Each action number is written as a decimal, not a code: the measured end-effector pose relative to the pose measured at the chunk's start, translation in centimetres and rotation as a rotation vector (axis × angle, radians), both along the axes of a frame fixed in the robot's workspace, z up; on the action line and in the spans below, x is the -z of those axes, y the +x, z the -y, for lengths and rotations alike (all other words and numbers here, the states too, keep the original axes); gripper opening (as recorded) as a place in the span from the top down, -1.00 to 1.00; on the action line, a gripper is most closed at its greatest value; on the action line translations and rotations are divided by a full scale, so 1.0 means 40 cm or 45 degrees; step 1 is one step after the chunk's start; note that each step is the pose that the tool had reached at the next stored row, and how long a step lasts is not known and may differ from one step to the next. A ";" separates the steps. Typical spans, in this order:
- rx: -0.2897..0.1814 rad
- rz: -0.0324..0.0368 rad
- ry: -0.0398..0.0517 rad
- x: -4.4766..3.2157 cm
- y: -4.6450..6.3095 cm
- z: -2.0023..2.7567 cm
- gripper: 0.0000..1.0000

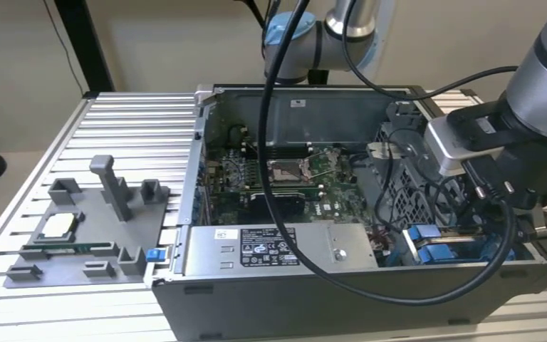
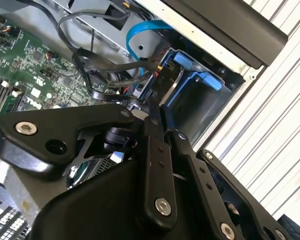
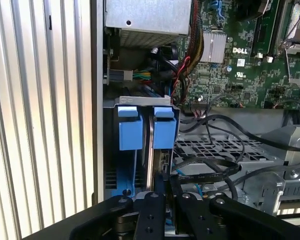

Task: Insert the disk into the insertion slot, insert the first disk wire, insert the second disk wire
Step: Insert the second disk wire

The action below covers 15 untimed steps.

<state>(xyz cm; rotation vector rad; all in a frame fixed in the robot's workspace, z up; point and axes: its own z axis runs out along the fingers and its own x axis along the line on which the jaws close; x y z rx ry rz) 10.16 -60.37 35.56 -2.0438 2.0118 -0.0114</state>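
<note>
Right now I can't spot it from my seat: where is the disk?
In the exterior view the blue-framed disk stands in the grey metal drive bay at the open computer case's near corner on the exterior view's right, beside the grey power-supply box, under the end effector.

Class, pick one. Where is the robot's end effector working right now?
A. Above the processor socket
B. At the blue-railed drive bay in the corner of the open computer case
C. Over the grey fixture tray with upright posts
B: in the first wrist view the end effector sits right at the blue-railed drive bay beside the case wall.

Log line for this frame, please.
stage: wire insertion | gripper: at insertion slot, fingers closed on wire connector | disk: in drive bay
</note>
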 end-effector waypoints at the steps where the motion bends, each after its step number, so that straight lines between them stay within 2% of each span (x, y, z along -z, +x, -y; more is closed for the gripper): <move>1: 0.000 0.0002 0.000 0.000 0.000 0.000 1.00; 11: 0.001 0.0111 0.000 0.004 0.000 0.000 1.00; 15: 0.001 0.0121 0.000 0.005 0.000 0.000 1.00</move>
